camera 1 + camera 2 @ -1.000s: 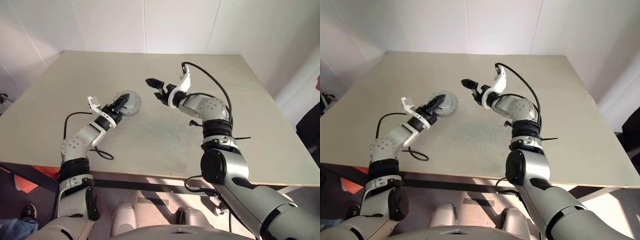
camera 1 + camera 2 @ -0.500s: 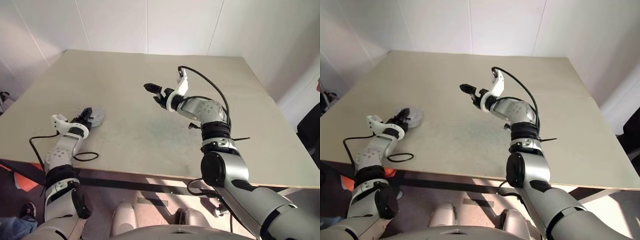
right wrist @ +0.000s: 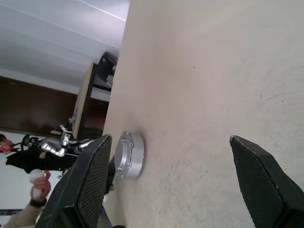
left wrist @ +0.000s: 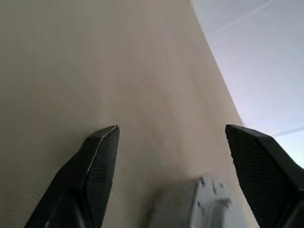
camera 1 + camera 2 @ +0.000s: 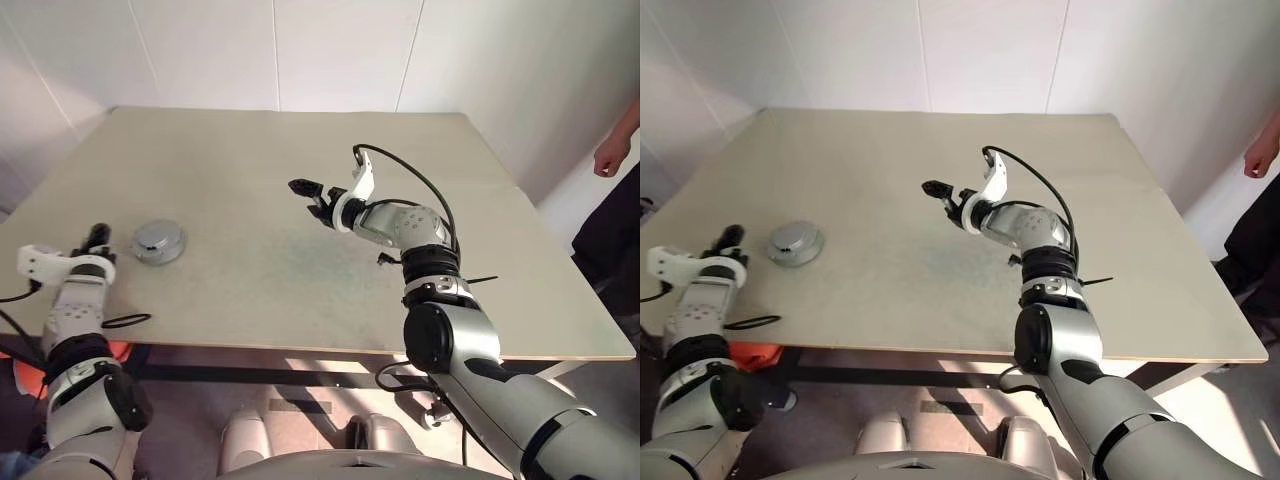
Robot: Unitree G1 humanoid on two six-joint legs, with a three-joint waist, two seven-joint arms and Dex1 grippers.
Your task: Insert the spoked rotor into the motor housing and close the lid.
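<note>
Housing [image 5: 158,241], lid on, now sits released near tabletop's [image 5: 300,150] left edge; left gripper [image 5: 92,238] withdrawn beside it w/ jaws spread, right gripper [image 5: 308,196] spread mid-table; task looks complete.

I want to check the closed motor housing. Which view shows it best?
The left eye view: the motor housing lies whole, seen from above, on the table. The right eye view matches; the right wrist view shows its side.
</note>
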